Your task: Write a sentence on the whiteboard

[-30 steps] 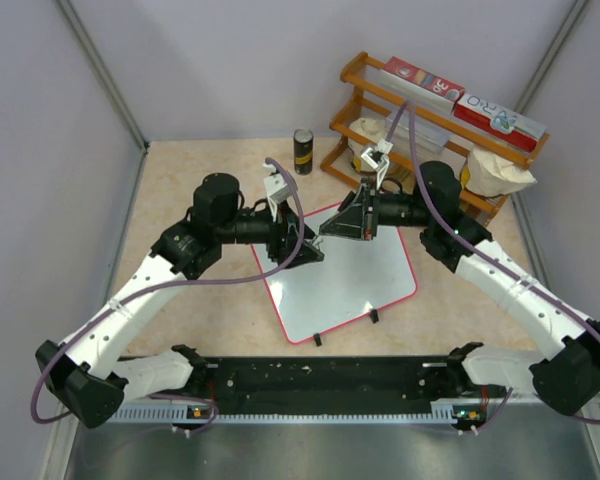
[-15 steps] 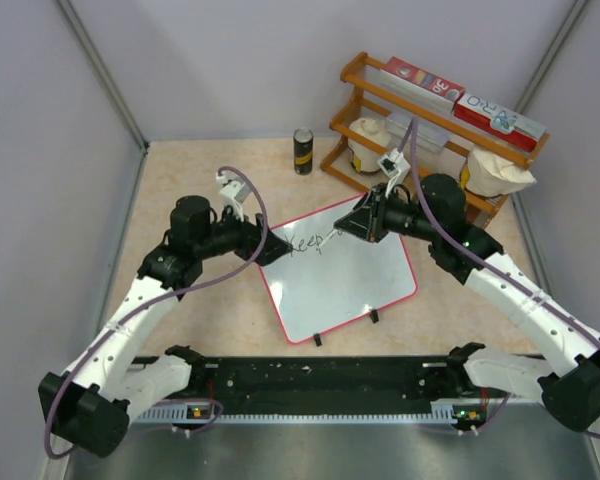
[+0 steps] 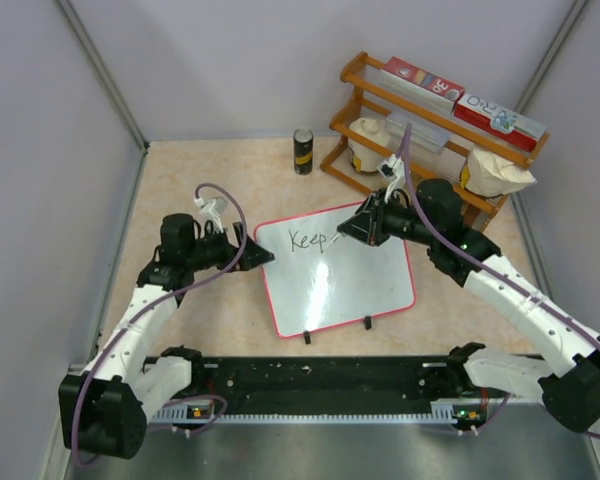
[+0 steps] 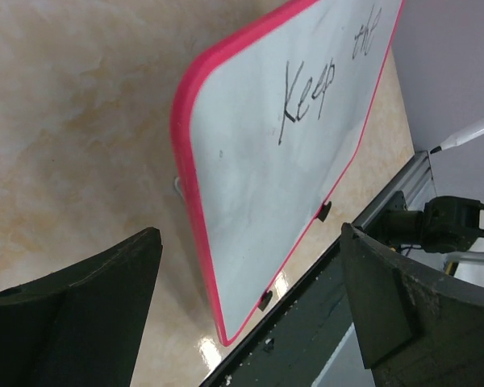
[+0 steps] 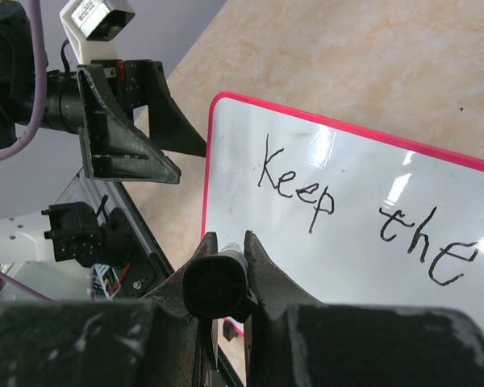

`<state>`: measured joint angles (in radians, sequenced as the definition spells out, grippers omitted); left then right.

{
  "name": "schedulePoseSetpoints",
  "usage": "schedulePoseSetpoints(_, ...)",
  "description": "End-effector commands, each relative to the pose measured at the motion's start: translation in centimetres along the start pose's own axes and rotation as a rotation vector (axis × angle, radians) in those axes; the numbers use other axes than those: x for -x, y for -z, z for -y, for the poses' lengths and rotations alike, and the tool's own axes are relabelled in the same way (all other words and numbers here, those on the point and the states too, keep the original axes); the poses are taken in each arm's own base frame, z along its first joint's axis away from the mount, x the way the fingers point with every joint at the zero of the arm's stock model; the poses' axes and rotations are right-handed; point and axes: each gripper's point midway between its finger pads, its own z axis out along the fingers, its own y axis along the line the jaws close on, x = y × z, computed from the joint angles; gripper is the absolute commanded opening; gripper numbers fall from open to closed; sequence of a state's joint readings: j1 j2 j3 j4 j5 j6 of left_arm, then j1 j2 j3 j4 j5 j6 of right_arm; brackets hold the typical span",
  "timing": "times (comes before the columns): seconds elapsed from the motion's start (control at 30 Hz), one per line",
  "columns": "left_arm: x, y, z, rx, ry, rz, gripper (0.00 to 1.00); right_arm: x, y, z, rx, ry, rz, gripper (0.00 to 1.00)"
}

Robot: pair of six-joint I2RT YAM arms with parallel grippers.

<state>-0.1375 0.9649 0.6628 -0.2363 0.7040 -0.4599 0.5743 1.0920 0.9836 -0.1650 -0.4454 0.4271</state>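
Observation:
The whiteboard (image 3: 352, 288), glossy white with a pink-red rim, lies flat in mid-table. The sentence (image 5: 300, 187) reads "Keep the" in black along its far edge; only "Keep" (image 3: 308, 240) shows from above. My left gripper (image 3: 252, 252) is open just off the board's far-left corner, holding nothing; its wrist view looks between the wide-apart fingers (image 4: 74, 316) at the board (image 4: 250, 185). My right gripper (image 3: 348, 230) hovers over the far edge, shut on a marker (image 5: 218, 286). The marker's tip (image 4: 468, 133) is off the surface.
A wooden rack (image 3: 352, 75) at the back right carries red-and-white boxes (image 3: 423, 78) and white bags (image 3: 495, 170). A dark can (image 3: 303, 151) stands behind the board. A black rail (image 3: 320, 380) runs along the near edge. Grey walls close in both sides.
My left gripper has opened and drawn back to the left, off the board. The board has swung round squarer to the table, and the right gripper has come down a little.

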Motion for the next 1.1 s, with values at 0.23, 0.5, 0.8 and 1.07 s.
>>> schedulePoseSetpoints(0.23, -1.1, -0.7, 2.1, -0.229, -0.078, -0.014, 0.9, 0.6, 0.5, -0.5, 0.007, 0.042, 0.042, 0.0)
schedulePoseSetpoints(0.5, -1.7, -2.2, 1.3, -0.3, -0.098, -0.033, 0.82, 0.3, 0.6, -0.5, 0.017, 0.041, 0.049, 0.0)
schedulePoseSetpoints(0.8, -1.0, -3.0, 1.6, -0.37, -0.125, -0.024, 0.45, -1.9, -0.3, -0.5, 0.015, 0.07, 0.005, 0.0)
schedulePoseSetpoints(1.07, -1.8, -3.8, 0.4, -0.358, -0.095, -0.048, 0.0, -3.0, -1.0, 0.8, -0.047, 0.094, 0.052, 0.0)
